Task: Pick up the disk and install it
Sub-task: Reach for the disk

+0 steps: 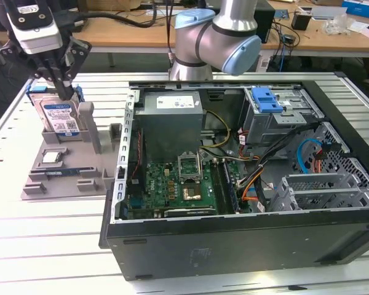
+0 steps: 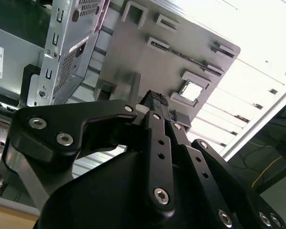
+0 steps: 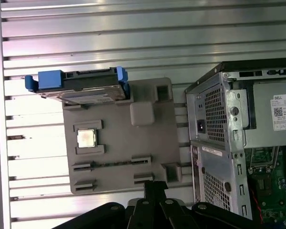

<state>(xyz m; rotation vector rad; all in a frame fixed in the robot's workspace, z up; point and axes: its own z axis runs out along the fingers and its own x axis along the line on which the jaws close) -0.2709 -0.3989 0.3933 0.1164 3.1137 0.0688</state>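
Gripper (image 1: 66,92) is seen at the exterior view's left, hung above the grey fixture tray (image 1: 63,179). Its fingers are pointed down, and in that view the tips are overlapped with the top edge of the disk (image 1: 58,117).

Jaws are noted as closed: in both wrist views the two black fingers are pressed together at the tips (image 2: 157,98) (image 3: 155,185). Nothing is held between them.

Disk is stood on edge in a slot at the far end of the fixture, untouched. Its labelled face is turned toward the exterior camera. In the first wrist view it is seen from above (image 3: 83,90), with the blue caddy frame showing at both ends. There the fingertips are placed over the opposite edge of the fixture (image 3: 119,143), well apart from the disk.

A small square processor chip (image 1: 52,157) is seated flat in a pocket near the middle of the fixture, and is also recorded in both wrist views (image 3: 86,138) (image 2: 190,91).

Fixture is laid on the slatted metal table (image 1: 49,246), just beside the open computer case (image 1: 234,239). Inside the case a motherboard (image 1: 172,187), a grey power supply (image 1: 172,117) and a drive bay with a blue latch (image 1: 267,98) are exposed. The arm's base joints (image 1: 215,37) are seen behind the case.
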